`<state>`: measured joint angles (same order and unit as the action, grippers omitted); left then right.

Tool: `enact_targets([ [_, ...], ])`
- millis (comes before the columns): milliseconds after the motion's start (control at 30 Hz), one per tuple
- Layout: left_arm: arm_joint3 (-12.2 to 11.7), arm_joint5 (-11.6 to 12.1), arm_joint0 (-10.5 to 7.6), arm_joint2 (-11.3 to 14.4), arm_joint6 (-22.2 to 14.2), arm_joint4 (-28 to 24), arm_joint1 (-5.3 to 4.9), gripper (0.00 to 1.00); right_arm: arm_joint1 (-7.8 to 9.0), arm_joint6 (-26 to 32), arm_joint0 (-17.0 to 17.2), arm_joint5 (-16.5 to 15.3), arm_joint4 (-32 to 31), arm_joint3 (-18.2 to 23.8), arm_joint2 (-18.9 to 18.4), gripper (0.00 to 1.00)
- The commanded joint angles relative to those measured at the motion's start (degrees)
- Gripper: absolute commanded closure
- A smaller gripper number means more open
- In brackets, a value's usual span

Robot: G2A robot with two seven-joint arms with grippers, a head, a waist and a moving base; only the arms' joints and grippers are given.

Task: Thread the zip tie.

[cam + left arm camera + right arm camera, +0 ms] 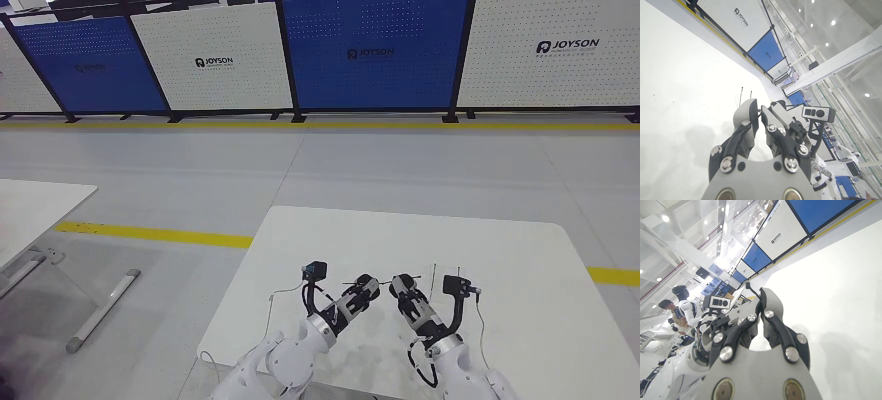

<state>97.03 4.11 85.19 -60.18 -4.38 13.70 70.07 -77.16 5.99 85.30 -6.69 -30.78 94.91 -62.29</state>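
Observation:
A thin black zip tie (754,119) is held above the white table (420,235) between my two grippers, which meet tip to tip over the table's middle. My left gripper (758,110) (366,288) is closing on the tie's strap, which runs between its pads. My right gripper (759,301) (401,286) is shut on the same zip tie (751,290), whose square head sticks out past the fingertips. From the left wrist, the right gripper (775,108) sits directly behind my left fingertips.
Two spare zip ties (741,94) (434,272) lie side by side on the table just beyond the right arm. The table's far edge meets grey floor with a yellow line. A second white table (30,210) stands off to the left.

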Motion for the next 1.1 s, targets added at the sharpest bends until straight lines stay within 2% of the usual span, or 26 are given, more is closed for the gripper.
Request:
enact_targets([
  [0, -0.1, 0.0, -0.02, 0.1, -0.1, 0.1, 0.00, 1.00, -0.01, 0.0, 0.0, -0.2, 0.0, -0.1, 0.0, 1.00],
  [533, 0.6, 2.6, 0.78, -0.3, -0.5, 0.5, -0.19, 1.00, -0.06, 0.8, -0.4, -0.9, 1.2, -1.1, 0.1, 1.00],
  [733, 0.5, 2.4, 0.62, 0.1, -0.1, 1.1, -0.12, 1.00, 0.02, 0.1, 0.1, -1.8, 1.8, -1.0, -0.5, 1.00],
  [900, 0.4, 1.9, 0.42, 0.5, 0.3, 1.7, -0.03, 1.00, 0.05, 0.7, 0.0, -0.8, 1.9, -1.1, -0.8, 1.00],
  [1067, 0.6, 2.0, 0.47, 0.7, 0.6, 1.9, 0.01, 1.00, 0.11, 1.2, 0.0, -1.6, 1.4, -0.9, -0.6, 1.00],
])
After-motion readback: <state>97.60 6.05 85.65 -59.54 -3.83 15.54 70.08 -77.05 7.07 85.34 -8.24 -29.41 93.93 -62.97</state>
